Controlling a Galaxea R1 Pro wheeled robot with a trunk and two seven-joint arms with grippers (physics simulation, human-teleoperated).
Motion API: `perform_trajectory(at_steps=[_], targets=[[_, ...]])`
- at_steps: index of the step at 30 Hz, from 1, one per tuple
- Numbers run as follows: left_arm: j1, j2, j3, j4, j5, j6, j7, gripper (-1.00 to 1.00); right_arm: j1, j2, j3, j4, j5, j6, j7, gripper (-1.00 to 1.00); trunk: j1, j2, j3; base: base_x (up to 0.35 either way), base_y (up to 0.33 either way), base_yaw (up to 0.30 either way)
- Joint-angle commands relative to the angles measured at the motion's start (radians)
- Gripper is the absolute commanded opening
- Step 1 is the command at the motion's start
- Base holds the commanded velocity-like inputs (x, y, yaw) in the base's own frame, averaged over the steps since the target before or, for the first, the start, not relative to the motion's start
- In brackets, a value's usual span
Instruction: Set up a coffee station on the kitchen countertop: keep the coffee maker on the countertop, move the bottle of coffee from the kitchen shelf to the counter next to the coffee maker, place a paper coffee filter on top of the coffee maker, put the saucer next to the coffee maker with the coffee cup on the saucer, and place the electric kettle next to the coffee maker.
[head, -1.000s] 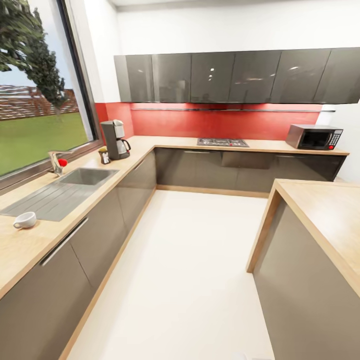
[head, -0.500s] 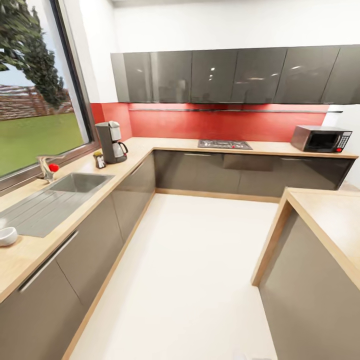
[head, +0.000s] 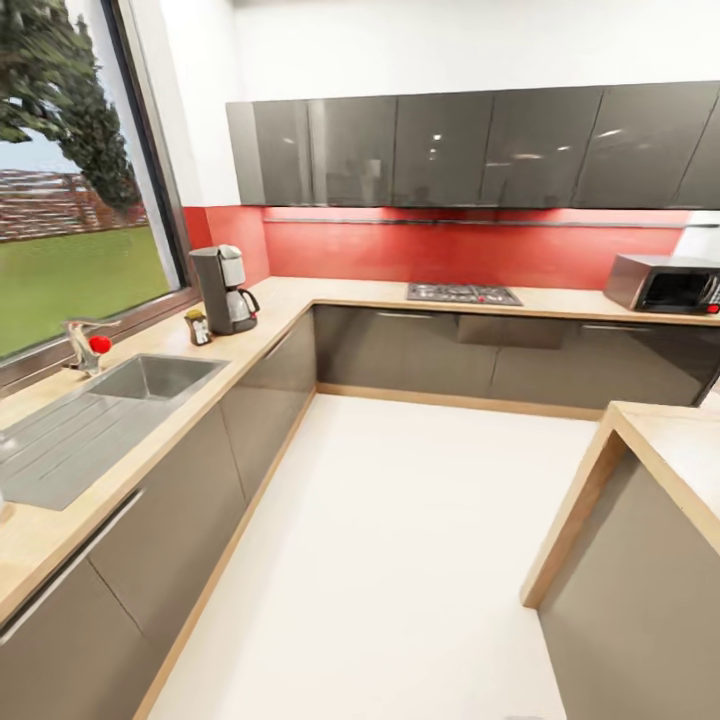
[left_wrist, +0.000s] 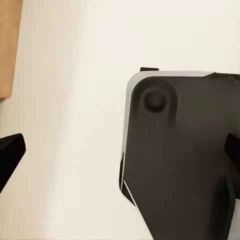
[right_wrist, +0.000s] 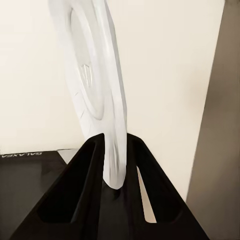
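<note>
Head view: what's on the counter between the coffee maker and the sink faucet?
A small dark bottle with a yellow top stands beside the coffee maker; the countertop toward the faucet is otherwise bare.

We see a long counter (head: 270, 330) running down our left side and turning the corner along the back wall. The sink (head: 150, 378) is set in it on the left, with the tap (head: 82, 345) behind it by the window (head: 70, 190). Farther along stands the coffee maker (head: 224, 289), and a small bottle (head: 198, 327) is just beside it, on the sink side. The stove top (head: 463, 294) lies in the back counter, with the microwave (head: 668, 284) to its right. Cupboards (head: 470, 148) hang above. Another counter (head: 670, 460) is near us on the right.
</note>
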Motion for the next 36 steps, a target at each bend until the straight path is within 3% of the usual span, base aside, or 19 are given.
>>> perform_trajectory(at_steps=[1, 36], targets=[[0.0, -0.001, 0.006, -0.002, -0.009, -0.001, 0.002, 1.0, 0.0, 0.0, -0.008, -0.002, 0.007, 0.006, 0.001, -1.0, 0.001, -0.002, -0.002, 0.337, 0.0, 0.249], [0.0, 0.0, 0.006, -0.002, -0.009, -0.004, 0.002, 1.0, 0.0, -0.008, -0.005, 0.002, 0.024, -0.028, 0.001, -1.0, 0.001, -0.002, -0.002, 0.337, 0.0, 0.021]])
